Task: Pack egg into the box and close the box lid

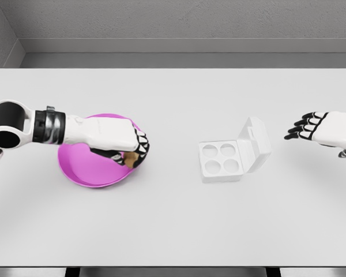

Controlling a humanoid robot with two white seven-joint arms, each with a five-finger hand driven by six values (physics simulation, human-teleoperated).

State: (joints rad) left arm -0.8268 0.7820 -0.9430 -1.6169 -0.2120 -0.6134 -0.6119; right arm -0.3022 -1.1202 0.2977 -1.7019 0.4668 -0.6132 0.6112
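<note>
A magenta bowl (pixel 81 170) sits on the left of the white table. My left hand (pixel 132 151) reaches into it from the left, fingers curled around a tan egg (pixel 130 157) at the bowl's right side. The white egg box (pixel 222 161) lies right of centre with several round empty cups. Its lid (pixel 255 144) stands open, tilted up and back to the right. My right hand (pixel 303 127) hovers to the right of the box, apart from it, fingers spread and holding nothing.
The white table (pixel 173 225) stretches wide, with its front edge near the bottom of the view. A grey wall runs behind its far edge.
</note>
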